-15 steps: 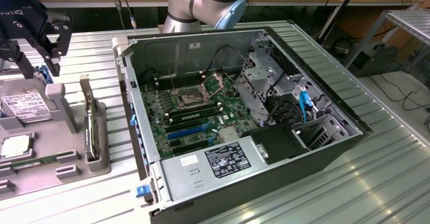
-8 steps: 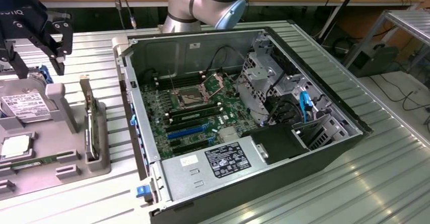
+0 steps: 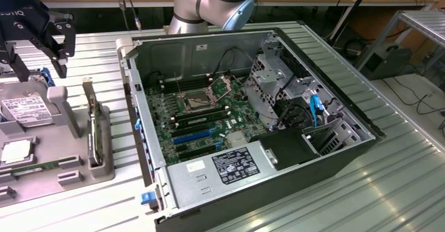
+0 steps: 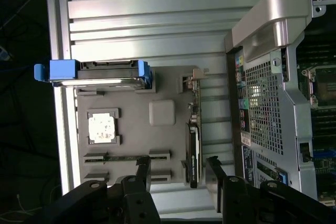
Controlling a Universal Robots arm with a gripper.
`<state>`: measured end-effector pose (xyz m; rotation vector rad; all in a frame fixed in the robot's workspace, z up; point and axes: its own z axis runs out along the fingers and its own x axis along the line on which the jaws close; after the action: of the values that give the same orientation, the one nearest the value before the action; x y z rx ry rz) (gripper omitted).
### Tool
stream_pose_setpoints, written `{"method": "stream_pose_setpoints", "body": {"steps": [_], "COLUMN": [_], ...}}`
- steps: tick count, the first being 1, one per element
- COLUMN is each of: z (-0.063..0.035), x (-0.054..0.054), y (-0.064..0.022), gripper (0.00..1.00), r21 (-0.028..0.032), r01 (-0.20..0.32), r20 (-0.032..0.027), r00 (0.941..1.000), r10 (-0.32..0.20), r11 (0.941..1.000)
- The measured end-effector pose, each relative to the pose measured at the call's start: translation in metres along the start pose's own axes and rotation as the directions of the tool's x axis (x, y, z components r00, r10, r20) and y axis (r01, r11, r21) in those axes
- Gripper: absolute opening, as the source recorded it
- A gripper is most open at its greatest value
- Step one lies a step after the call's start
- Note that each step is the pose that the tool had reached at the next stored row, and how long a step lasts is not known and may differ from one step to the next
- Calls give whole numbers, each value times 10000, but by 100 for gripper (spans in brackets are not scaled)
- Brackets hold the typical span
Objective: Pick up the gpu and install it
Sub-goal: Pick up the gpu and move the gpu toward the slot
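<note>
Gripper (image 4: 177,170) is hovering with jaws spread wide, grasping nothing. Just beyond it the gpu (image 4: 193,145) is standing on edge in the gray tray (image 4: 163,85), beside the open computer case (image 4: 262,93). The card is sitting off-centre between the jaws, so one finger descending could be clipping its top edge and tipping it.

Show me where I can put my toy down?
The ribbed table is bare at the exterior view's right of the computer case, and nearer the camera than the grey parts tray. The tray's slots and the case's inside are crowded.
</note>
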<state>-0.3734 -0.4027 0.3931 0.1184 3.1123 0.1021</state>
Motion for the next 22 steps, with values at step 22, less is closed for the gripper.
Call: {"method": "stream_pose_setpoints", "body": {"steps": [22], "z": [110], "x": [-64], "y": [-2], "gripper": [54], "r21": [1], "r01": [-1], "r20": [-1], "r00": [10000], "r10": [1], "r11": [10000]}}
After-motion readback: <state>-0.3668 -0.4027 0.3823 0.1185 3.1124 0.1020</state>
